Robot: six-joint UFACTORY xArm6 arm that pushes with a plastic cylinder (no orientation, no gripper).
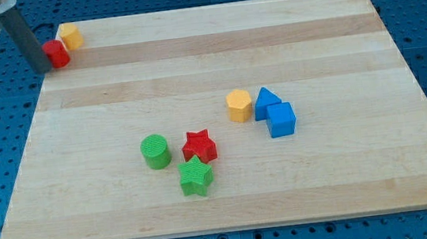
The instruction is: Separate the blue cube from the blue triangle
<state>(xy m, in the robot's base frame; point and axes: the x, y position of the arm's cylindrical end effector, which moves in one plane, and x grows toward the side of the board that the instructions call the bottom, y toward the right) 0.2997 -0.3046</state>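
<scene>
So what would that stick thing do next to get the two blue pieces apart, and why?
Probably travel first: my tip sits at the view's top left beside the red block, far from both blue pieces. The blue cube touches the blue triangle, so I'd likely approach the cube from its upper left and push it toward the view's bottom right.

rod: straight, dark grey | my tip (40,70): plain; unmarked

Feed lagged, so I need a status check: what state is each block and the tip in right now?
my tip: top left, against red block.
red block: touching yellow block.
blue cube: touching blue triangle.
yellow hexagon: beside triangle.
red star, green star: touching.
green cylinder: upright, alone.
</scene>
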